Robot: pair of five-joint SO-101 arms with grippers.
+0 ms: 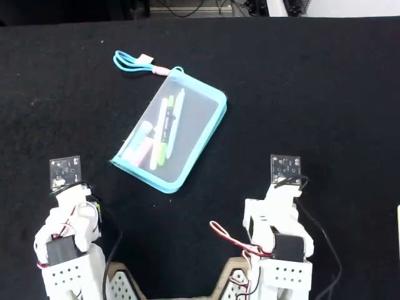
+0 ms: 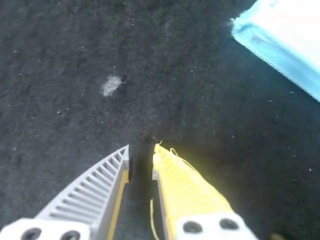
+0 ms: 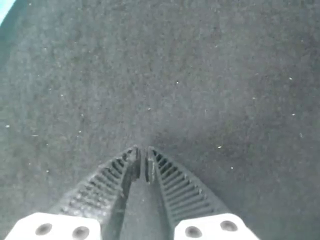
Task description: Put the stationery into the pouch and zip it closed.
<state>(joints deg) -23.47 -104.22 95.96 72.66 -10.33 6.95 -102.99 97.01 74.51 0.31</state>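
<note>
Lying diagonally at mid-bench: 1 pouch, clear-fronted with blue trim, its strap trailing off the far corner.

Contents: several pens and highlighters, side by side behind the clear face, none sticking out. No stationery lies loose on the bench.

Zip: pull sits at the strap corner; open or closed cannot be told.

Left gripper: low over bare bench, a pouch corner near it, jaws almost together, holding nothing.

Right gripper: over bare bench, well apart from the pouch, jaws closed, holding nothing.

Risks, as judged:
- If the zip is open, tugging the pull may drag the whole pouch unless the other gripper pins it.
- Lifting the pouch by 1 corner could spill pens through an open edge.
- The strap could snag a gripper reaching for the pull.
</note>
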